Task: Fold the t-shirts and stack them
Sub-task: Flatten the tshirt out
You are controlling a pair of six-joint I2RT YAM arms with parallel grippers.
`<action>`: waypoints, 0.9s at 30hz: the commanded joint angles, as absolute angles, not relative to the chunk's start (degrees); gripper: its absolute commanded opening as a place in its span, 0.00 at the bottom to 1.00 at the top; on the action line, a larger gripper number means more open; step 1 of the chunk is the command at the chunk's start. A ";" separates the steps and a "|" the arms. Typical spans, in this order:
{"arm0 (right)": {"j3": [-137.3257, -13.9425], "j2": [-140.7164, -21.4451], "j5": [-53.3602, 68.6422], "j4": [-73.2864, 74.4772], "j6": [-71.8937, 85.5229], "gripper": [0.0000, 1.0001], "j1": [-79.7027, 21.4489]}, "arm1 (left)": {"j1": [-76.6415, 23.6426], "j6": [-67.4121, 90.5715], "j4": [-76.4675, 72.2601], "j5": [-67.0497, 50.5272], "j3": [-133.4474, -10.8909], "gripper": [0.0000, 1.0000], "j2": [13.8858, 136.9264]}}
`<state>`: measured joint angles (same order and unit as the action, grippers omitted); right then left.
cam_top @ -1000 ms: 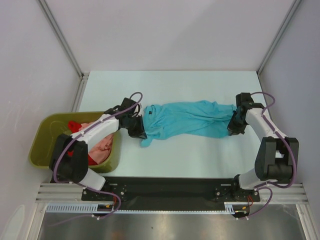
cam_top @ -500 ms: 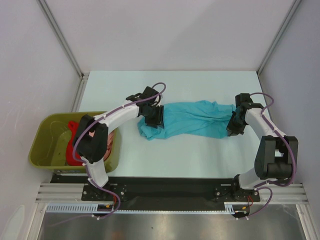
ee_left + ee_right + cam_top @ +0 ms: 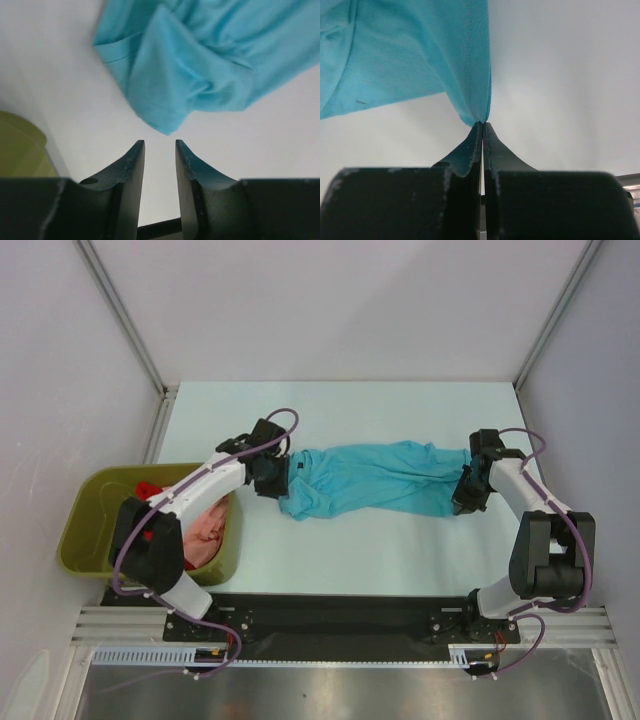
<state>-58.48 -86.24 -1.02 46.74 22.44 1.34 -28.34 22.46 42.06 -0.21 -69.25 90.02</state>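
Top external: shows the turquoise t-shirt (image 3: 380,478) stretched as a rumpled band across mid-frame on the table (image 3: 400,415), with the right gripper (image 3: 465,496) at its right end and the left gripper (image 3: 268,478) at its left end. Shows too an olive tub (image 3: 88,540) at lower left, holding the salmon-pink t-shirt (image 3: 210,530) and the red t-shirt (image 3: 150,489).

Left wrist: finds the left gripper (image 3: 159,145) empty, jaws a narrow gap apart, just short of a loose sleeve corner that fills the upper half of the frame.

Right wrist: catches the right gripper (image 3: 483,125) pinched tight on a hemmed corner of the turquoise t-shirt at frame centre.

Looks like the spreading step, with no fold made yet. Calls next for closing the left fingers on that loose corner, then drawing the ends apart to flatten; needs care not to grab two layers
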 commanded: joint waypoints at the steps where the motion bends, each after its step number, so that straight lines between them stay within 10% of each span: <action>1: -58.27 -84.73 -0.53 45.70 22.76 0.00 1.49 | -23.21 23.02 40.01 -1.66 -66.53 0.34 91.14; 13: -58.45 -85.25 -0.53 45.79 22.41 0.00 1.14 | -21.62 24.43 35.96 -4.39 -70.05 0.26 101.42; 27: -58.71 -86.04 1.41 45.44 22.59 0.00 1.05 | -21.71 25.13 33.84 -5.54 -68.03 0.39 103.45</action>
<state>-58.37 -86.24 0.54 46.22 22.44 1.32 -21.58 24.18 34.61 -5.76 -68.18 103.96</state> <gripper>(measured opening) 0.009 0.369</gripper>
